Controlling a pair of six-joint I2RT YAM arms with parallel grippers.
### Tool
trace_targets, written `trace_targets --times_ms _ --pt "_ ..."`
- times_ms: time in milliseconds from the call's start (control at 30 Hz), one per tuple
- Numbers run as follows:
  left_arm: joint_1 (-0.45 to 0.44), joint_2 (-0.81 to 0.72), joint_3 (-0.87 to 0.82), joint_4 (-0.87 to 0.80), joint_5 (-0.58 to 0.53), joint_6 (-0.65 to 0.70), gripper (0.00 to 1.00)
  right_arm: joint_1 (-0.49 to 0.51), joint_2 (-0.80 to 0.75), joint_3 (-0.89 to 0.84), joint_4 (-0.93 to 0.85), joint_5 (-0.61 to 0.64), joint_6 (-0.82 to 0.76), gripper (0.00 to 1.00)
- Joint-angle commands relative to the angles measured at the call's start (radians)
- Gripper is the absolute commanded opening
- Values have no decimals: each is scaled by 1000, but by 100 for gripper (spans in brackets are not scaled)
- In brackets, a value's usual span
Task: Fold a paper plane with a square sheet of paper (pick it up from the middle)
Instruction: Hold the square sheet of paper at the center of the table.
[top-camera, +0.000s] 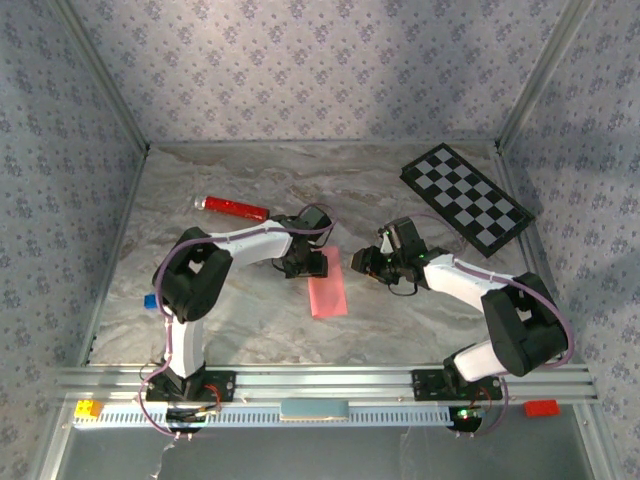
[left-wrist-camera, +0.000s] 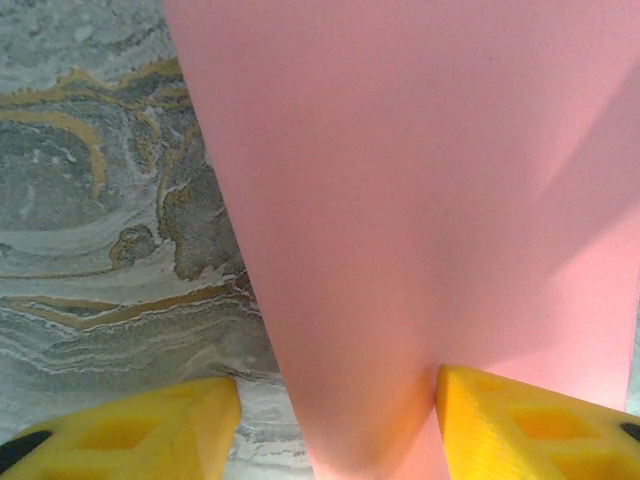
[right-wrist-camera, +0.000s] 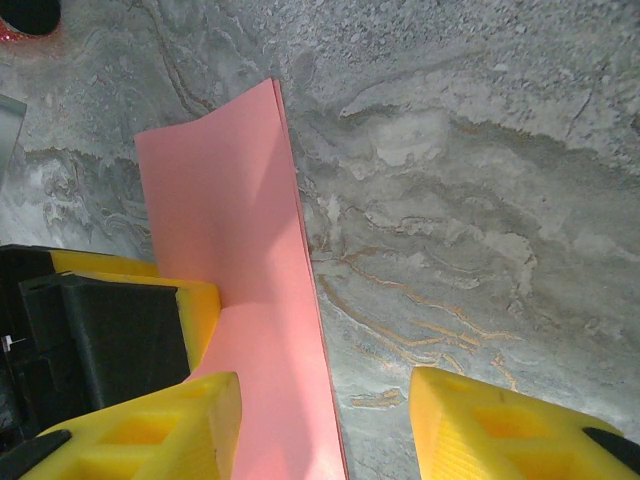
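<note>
Partway: paper (top-camera: 328, 285) creased to a narrow strip on table (top-camera: 250, 320), no nose point or wings yet; left gripper (left-wrist-camera: 338, 385) jaws apart astride its far end, pinch unclear; right gripper (right-wrist-camera: 325, 385) open, empty, beside it.

No txt, labels, brands or nos legible in any view. The checkerboard (top-camera: 467, 197) = plain b/w squares, no print. The square sheet of paper (top-camera: 328, 292) = blank pink, wrist views incl
</note>
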Motion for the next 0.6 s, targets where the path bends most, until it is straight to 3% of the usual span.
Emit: trace_targets --times_ms 0,367,567 --pt "-10 90 -7 81 5 33 57 0 -2 0 -8 -17 -15 49" --pt "-12 106 -9 84 5 36 57 7 16 9 8 -40 -17 49" --pt "-13 110 -7 84 8 42 56 14 48 11 76 -105 -7 33"
